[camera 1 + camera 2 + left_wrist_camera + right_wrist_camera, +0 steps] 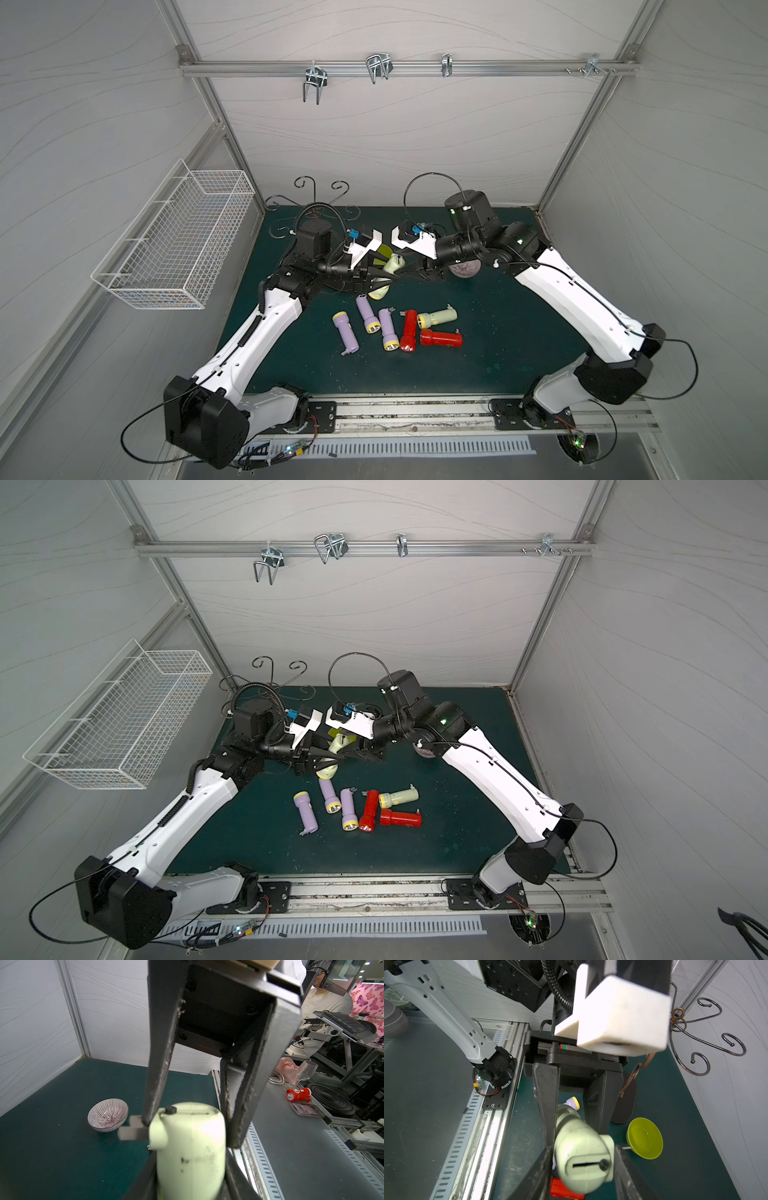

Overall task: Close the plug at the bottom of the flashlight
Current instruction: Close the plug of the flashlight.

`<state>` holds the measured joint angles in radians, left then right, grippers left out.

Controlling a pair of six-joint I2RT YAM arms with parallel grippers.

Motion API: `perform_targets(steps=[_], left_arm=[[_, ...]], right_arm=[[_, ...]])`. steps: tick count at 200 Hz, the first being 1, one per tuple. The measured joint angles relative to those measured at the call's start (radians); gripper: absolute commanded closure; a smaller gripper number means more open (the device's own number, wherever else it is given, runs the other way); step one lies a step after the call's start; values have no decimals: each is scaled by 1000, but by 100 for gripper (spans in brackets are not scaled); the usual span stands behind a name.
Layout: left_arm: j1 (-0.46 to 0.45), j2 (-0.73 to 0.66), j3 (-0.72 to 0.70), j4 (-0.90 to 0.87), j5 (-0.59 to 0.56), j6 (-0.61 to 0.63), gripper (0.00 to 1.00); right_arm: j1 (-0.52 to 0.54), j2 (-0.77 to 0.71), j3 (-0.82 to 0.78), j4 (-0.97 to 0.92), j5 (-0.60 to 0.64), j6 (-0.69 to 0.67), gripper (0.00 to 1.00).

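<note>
Left pincer [575, 1132], reaching from nine o'clock, is clamped on the pale green plastic flashlight [191, 1157], held off the dark green worktop [498, 332] at twelve o'clock of the loose flashlights [409, 330]; right pincer [190, 1134], from three o'clock, straddles its butt half-wide. Grey metal plug prongs [133, 1130] jut out sideways.

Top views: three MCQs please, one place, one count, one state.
1. Where is the striped bowl? A in the wire basket; B on the mat under the right arm; C hanging from a wall hook.
2. How many red flashlights lie on the mat? A one; B four; C two.
3. The left gripper is: A shut on a pale green flashlight; B open above the mat; C shut on a red flashlight.
Key: 1 B, bowl shows beneath the arm's wrist; 2 C, only two red bodies lie there; 3 A, it clamps that body clear of the mat.
</note>
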<state>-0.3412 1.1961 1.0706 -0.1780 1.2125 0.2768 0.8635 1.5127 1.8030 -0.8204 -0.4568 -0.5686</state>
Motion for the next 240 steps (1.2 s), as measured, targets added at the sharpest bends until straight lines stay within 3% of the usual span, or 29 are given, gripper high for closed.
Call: perform_targets(steps=[40, 123, 240], left_arm=[[0, 0, 0, 0, 0, 0, 100], [0, 0, 0, 4, 4, 0, 100], [5, 1, -1, 4, -4, 5, 100]], right_arm=[[31, -24, -30, 21, 76, 0, 44], [38, -41, -35, 27, 148, 1, 45], [38, -50, -35, 25, 155, 0, 68]])
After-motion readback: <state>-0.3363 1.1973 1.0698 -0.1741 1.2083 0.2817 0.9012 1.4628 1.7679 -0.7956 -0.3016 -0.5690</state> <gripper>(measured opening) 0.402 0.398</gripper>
